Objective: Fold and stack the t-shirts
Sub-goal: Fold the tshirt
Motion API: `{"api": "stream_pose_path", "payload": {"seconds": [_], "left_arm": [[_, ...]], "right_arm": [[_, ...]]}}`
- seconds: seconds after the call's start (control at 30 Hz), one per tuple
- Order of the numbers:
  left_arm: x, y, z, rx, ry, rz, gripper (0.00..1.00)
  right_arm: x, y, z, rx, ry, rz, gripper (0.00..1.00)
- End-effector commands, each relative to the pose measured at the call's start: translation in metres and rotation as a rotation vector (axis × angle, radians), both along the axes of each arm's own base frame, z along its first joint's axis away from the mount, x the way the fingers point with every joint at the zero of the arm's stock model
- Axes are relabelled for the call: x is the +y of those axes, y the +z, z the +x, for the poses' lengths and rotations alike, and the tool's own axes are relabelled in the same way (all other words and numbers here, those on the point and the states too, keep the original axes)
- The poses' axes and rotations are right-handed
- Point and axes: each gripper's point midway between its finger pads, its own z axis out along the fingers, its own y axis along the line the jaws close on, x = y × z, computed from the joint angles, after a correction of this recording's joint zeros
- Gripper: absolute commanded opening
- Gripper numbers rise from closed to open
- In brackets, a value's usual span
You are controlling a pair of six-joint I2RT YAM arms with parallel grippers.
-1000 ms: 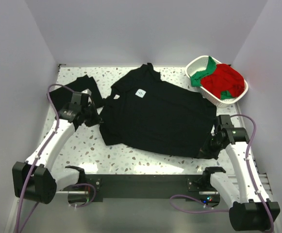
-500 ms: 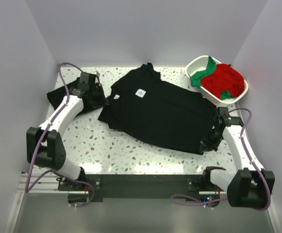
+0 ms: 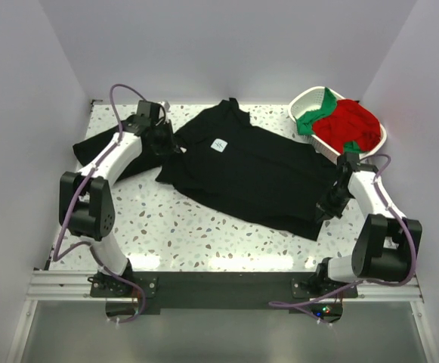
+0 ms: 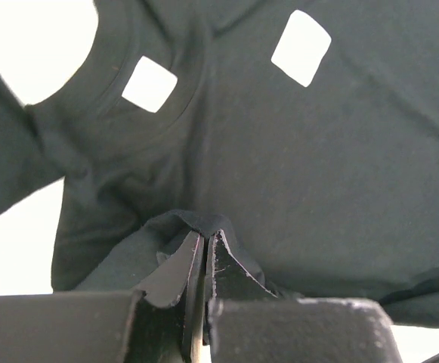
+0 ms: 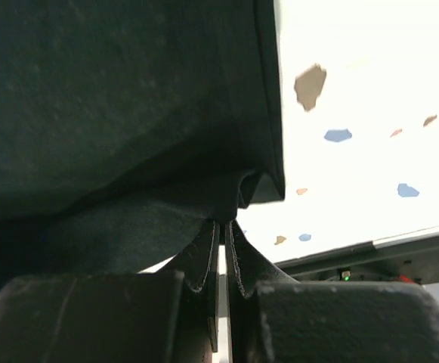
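Note:
A black t-shirt point(image 3: 257, 170) with a small white neck label point(image 3: 219, 145) lies spread across the middle of the table. My left gripper point(image 3: 166, 144) is shut on its left edge near the collar; the left wrist view shows the pinched cloth point(image 4: 196, 227) and two white labels. My right gripper point(image 3: 326, 208) is shut on the shirt's lower right edge; the right wrist view shows the hem point(image 5: 227, 204) between the fingers. A second black t-shirt point(image 3: 102, 151) lies at the far left. Red and green t-shirts point(image 3: 346, 125) fill the basket.
A white lattice basket point(image 3: 304, 104) stands at the back right corner. White walls close in the speckled table point(image 3: 196, 234) on three sides. A black mounting rail point(image 3: 219, 287) runs along the near edge.
Both arms have swung toward the back, dragging the black t-shirt's near edge up and away from the table's front. The shirt now lies narrower and further back.

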Motion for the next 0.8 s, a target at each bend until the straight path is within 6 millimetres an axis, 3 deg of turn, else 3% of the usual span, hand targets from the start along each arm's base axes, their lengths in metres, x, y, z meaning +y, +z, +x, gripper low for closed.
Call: {"api": "stream_pose_path", "payload": {"seconds": [0.0, 0.43, 0.77], "left_arm": [[-0.016, 0.025, 0.031, -0.109, -0.067, -0.015, 0.0], [-0.05, -0.01, 0.063, -0.081, -0.157, 0.01, 0.0], [-0.053, -0.021, 0.09, -0.078, -0.13, 0.05, 0.0]], "right_arm": [[-0.009, 0.004, 0.026, -0.059, 0.028, -0.018, 0.0], [-0.019, -0.018, 0.053, -0.022, 0.028, -0.012, 0.0], [-0.035, -0.032, 0.065, 0.024, 0.017, -0.052, 0.0]]}}
